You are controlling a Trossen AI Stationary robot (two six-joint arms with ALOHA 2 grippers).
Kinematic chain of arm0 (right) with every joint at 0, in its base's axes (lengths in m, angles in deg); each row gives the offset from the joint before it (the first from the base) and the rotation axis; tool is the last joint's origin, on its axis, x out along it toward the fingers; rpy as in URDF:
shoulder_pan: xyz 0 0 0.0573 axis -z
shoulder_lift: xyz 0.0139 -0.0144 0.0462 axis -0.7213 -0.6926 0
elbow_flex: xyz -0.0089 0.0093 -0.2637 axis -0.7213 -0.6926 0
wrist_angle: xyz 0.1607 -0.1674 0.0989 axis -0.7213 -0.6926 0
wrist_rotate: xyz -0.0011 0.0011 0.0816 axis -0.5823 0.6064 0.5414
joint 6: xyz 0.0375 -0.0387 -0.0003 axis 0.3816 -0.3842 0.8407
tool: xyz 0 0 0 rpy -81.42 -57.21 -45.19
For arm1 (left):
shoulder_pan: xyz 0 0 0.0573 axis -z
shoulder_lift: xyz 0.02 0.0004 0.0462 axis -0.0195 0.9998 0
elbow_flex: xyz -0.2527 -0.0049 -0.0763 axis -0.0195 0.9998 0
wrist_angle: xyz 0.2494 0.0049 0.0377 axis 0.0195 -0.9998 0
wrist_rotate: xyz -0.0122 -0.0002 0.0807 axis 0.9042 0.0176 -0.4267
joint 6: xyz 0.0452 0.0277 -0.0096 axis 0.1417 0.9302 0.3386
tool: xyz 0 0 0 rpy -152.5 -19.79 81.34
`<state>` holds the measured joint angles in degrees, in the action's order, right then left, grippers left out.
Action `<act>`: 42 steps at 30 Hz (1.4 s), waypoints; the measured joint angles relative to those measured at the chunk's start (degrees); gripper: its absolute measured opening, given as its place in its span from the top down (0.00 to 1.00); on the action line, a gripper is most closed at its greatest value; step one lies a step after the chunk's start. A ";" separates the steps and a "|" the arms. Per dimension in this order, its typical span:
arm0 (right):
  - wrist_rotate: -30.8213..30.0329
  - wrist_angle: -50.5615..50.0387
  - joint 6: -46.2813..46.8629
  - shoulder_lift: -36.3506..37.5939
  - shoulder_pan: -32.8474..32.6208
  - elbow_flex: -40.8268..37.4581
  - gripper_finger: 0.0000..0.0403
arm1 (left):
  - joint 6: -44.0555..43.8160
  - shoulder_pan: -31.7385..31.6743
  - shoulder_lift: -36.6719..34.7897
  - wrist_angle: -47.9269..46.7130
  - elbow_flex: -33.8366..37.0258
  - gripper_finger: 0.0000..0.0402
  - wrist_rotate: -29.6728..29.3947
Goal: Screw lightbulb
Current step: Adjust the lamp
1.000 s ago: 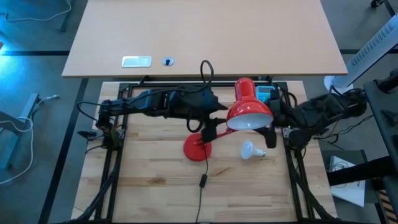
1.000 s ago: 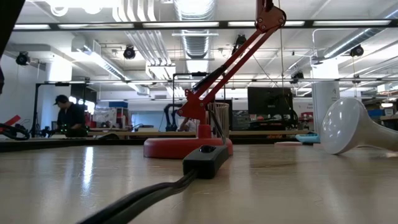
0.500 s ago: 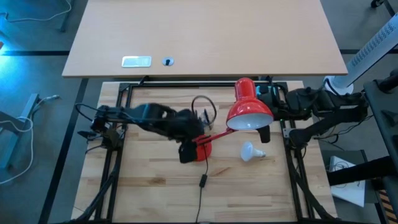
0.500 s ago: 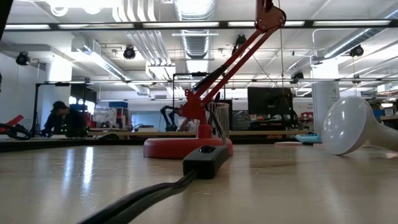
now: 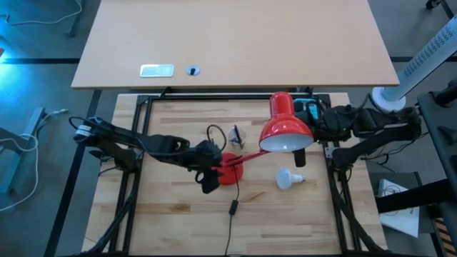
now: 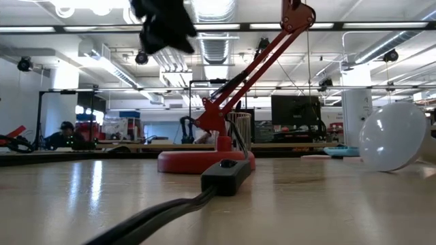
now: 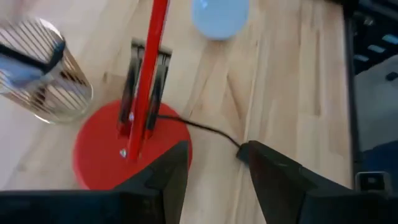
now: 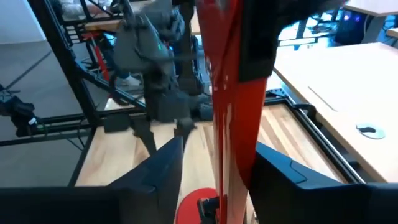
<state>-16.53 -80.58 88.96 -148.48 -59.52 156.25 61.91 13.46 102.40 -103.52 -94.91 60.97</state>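
A red desk lamp stands mid-table on its round base (image 5: 228, 173), its cone shade (image 5: 285, 130) raised toward the right. The white lightbulb (image 5: 287, 178) lies on its side on the wood near the shade, with nothing touching it. It also shows as the lightbulb (image 6: 392, 136) in the low view. My left gripper (image 7: 214, 180) hangs open above the near edge of the base (image 7: 106, 155), clear of it. My right gripper (image 8: 221, 180) is open and level beside the shade. Its fingers stand on either side of a red upright part of the lamp (image 8: 233, 93), and I cannot tell whether they touch it.
A small wire cup (image 5: 235, 134) stands just beyond the lamp base. The lamp's black cord with its switch (image 5: 233, 208) runs toward the near edge. Black frame rails (image 5: 136, 178) border the table's sides. A light desk (image 5: 235, 43) lies beyond the far edge.
My left gripper has come down from beside the shade toward the near edge, to well above the lamp base, rolling as it went. The lightbulb has turned about on the table: its neck pointed right, and its dome now faces the low camera.
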 joint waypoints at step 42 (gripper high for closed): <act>6.16 6.71 2.08 -6.47 6.07 -2.81 0.93 | 5.45 -3.07 17.71 53.98 32.27 0.61 -3.63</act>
<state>-10.37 -73.87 91.04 -154.96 -53.46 153.44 67.36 10.39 120.11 -49.54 -62.64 57.34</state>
